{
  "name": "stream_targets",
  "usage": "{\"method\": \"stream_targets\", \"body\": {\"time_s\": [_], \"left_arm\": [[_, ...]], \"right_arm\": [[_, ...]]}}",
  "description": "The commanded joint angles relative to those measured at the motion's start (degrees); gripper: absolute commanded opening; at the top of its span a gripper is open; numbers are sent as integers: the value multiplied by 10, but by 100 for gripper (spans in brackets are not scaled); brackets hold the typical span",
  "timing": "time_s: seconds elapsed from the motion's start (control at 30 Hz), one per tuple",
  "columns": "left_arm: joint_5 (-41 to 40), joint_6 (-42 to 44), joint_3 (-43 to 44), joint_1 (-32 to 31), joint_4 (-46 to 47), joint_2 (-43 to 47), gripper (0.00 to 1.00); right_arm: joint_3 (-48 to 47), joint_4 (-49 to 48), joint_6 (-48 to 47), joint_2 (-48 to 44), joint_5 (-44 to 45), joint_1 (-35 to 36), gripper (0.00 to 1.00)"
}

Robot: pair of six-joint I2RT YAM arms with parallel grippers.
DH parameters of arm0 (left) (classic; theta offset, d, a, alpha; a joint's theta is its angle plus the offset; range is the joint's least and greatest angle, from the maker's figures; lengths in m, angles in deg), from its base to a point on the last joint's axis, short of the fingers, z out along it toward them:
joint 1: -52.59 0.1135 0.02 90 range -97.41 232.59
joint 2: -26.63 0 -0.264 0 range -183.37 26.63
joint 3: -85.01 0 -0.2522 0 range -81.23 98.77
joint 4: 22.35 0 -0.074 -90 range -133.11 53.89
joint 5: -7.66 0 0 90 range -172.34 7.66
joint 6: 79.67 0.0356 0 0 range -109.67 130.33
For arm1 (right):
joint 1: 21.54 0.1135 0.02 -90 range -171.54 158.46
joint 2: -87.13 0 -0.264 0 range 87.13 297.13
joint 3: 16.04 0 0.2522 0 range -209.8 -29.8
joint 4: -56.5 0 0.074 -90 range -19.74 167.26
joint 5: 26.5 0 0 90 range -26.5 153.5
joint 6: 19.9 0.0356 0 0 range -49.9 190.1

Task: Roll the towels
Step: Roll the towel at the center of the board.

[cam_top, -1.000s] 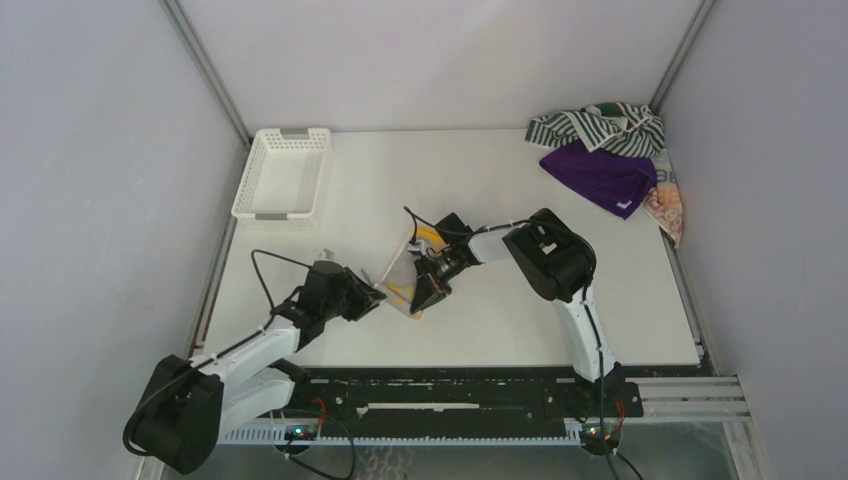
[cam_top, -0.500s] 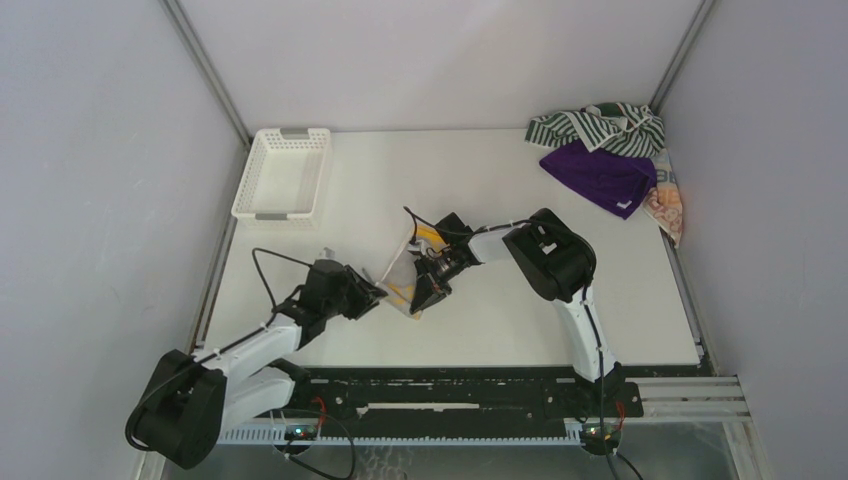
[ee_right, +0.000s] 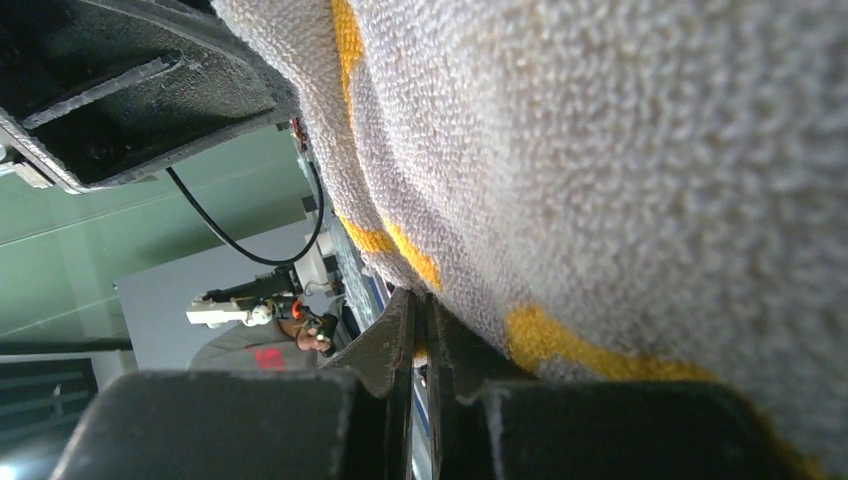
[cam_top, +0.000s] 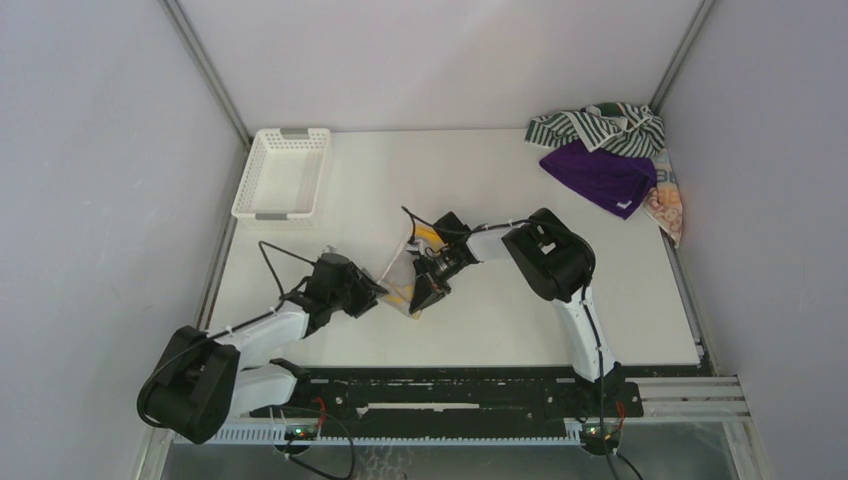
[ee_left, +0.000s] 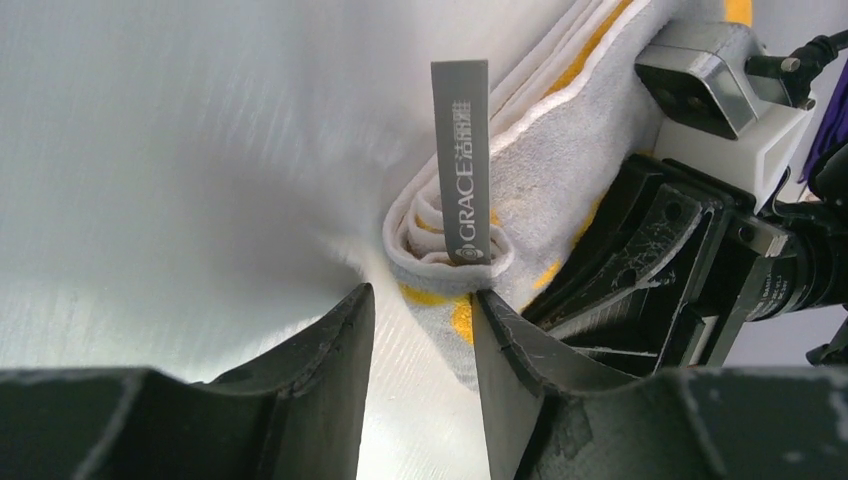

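My left end effector (cam_top: 374,296) (ee_left: 420,300) stood part open, its two dark fingers (ee_left: 330,345) set a narrow gap apart with bare counter (cam_top: 500,300) showing between them and nothing held. Just ahead of its tips lay the rolled end of the yellow-and-white towel (cam_top: 401,280) (ee_left: 540,170), the layers coiled into a tight spiral. A grey GRACE label (ee_left: 461,160) stuck straight up out of that coil. The finger on the towel's side sat just against the cloth's edge.

My right end effector (cam_top: 424,287) (ee_right: 420,300) was closed tight, pinching a thin fold of the same towel (ee_right: 600,150), whose terry pile ran across and above its fingers. It faced my left end effector from the other side of the towel, close behind the roll.

Well beyond my right end effector, in the far corner, lay the green-and-white striped towel (cam_top: 600,125), the purple towel (cam_top: 600,175) touching it, and the orange patterned towel (cam_top: 668,205) at the counter's edge. Far beyond my left end effector stood the white lattice basket (cam_top: 283,172).
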Motion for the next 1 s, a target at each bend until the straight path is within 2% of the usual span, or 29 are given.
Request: {"method": "stream_targets", "body": {"time_s": [0.0,0.2,0.37,0.53,0.63,0.87,0.97], "left_arm": [[-29,6,43,7,-44,-29,46],[-22,-2,49,7,-86,-78,42],[-18,-3,44,7,-101,-93,37],[-22,5,55,7,-119,-98,36],[-23,12,68,7,-130,-101,36],[-18,20,85,7,-144,-111,36],[-10,23,92,7,-144,-122,37]], "right_arm": [[-5,22,-32,16,73,7,0],[-8,60,-51,-25,117,8,4],[-19,86,-61,-79,165,15,11],[-22,97,-81,-146,241,38,20],[-19,105,-110,-192,328,60,27],[50,32,-214,-289,516,141,42],[95,-27,-257,-312,545,173,45]]}}
